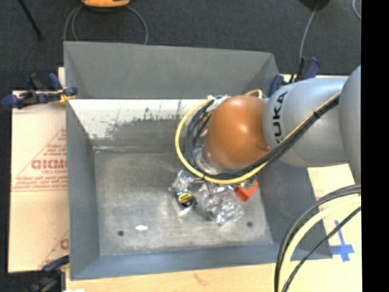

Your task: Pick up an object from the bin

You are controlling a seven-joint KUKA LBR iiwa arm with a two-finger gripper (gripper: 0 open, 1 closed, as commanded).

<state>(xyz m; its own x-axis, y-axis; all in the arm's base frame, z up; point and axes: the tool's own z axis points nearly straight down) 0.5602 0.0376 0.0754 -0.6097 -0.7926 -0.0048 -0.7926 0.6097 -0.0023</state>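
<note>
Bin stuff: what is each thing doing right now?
Clear crinkly pieces: heaped on the bin floor under the arm.
Black-and-yellow thing: lying against the heap's left side.
Orange-red thing: lying at the heap's right, partly hidden by the arm.
White bit: lying alone, apart from the heap.
Arm: reaching down over the heap.

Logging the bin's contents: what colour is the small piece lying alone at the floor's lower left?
The small piece is white; camera view.

heap [209, 202] right of bin [121, 181] centre | arm [237, 132] above heap | fleck [141, 228] front-left
</note>
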